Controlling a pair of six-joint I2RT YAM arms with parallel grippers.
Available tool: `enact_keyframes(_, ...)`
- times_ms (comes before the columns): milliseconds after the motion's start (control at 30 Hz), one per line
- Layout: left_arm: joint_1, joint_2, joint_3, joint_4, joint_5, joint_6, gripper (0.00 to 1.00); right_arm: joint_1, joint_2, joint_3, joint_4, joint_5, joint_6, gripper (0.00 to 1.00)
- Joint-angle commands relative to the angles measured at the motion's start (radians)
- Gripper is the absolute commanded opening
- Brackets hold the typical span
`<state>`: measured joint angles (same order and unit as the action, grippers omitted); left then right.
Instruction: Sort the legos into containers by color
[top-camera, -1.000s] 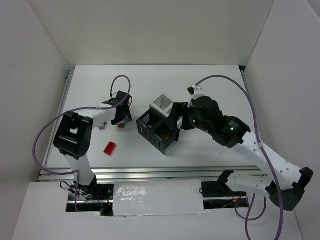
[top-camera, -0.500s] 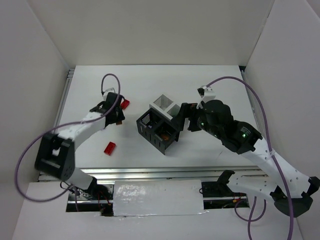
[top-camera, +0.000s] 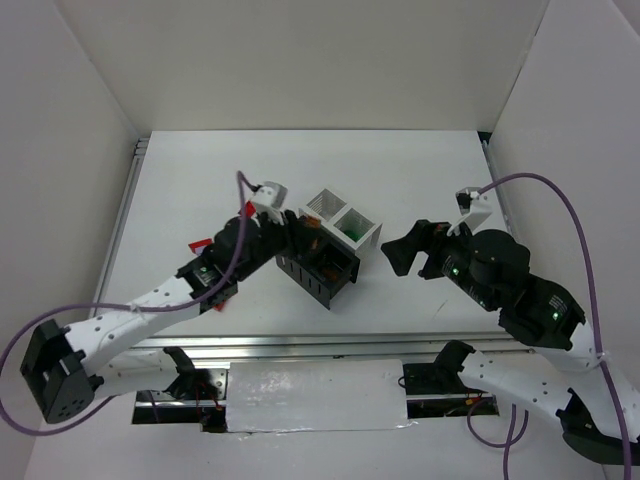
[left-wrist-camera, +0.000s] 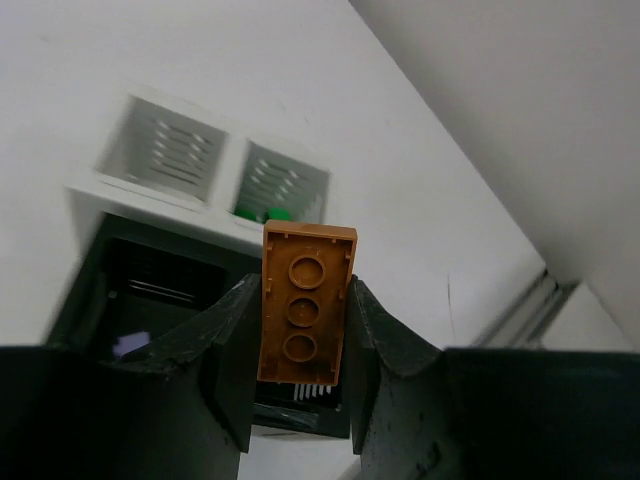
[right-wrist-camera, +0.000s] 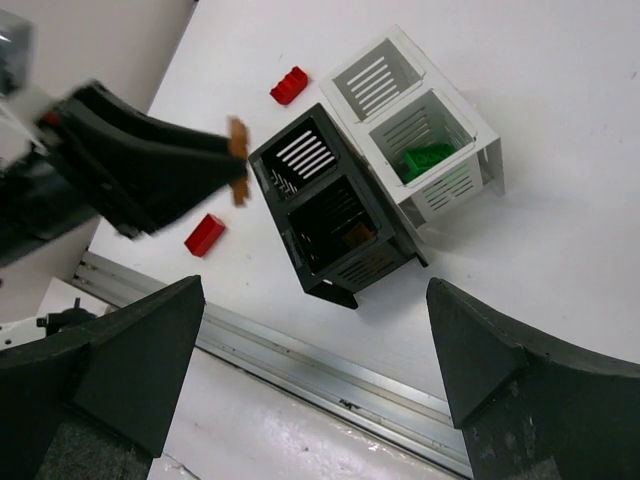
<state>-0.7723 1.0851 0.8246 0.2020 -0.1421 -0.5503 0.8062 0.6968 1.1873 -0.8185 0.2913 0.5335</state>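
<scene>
My left gripper (left-wrist-camera: 300, 300) is shut on an orange-brown lego (left-wrist-camera: 305, 270), holding it upright above the containers (top-camera: 330, 245). The top view shows this gripper (top-camera: 293, 238) over the black bins' left side. Below it a white bin (left-wrist-camera: 285, 185) holds a green lego (left-wrist-camera: 272, 213), and a black bin holds a light purple lego (left-wrist-camera: 130, 345). In the right wrist view another orange-brown lego (right-wrist-camera: 357, 235) lies in the near black bin (right-wrist-camera: 340, 225). My right gripper (top-camera: 400, 255) hangs open and empty to the right of the containers.
Three red legos (right-wrist-camera: 289, 85) (right-wrist-camera: 205, 235) lie on the table left of the containers. The metal rail (right-wrist-camera: 300, 355) runs along the table's near edge. White walls enclose the table on three sides.
My left arm closed on the orange-brown lego and swung right with it to above the containers. My right arm drew back to the right, away from the bins, jaws still open.
</scene>
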Motion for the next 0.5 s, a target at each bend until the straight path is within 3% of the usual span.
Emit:
enact_keyframes(0, -0.082, 0.103, 0.039, 0.137, 0.067, 0.079, 0.00, -0.004, -0.028, 0.026, -0.039, 0.031, -0.003, 1.00)
enact_keyframes(233, -0.139, 0.217, 0.062, 0.186, 0.003, 0.105, 0.04, -0.004, -0.056, 0.000, -0.061, 0.026, -0.004, 0.99)
enact_keyframes(333, -0.139, 0.240, 0.044, 0.215, -0.007, 0.098, 0.21, -0.005, -0.065, -0.009, -0.056, 0.028, -0.010, 1.00)
enact_keyframes(467, -0.139, 0.269, 0.048, 0.205, -0.030, 0.095, 0.33, -0.004, -0.062, -0.009, -0.048, 0.022, -0.015, 1.00)
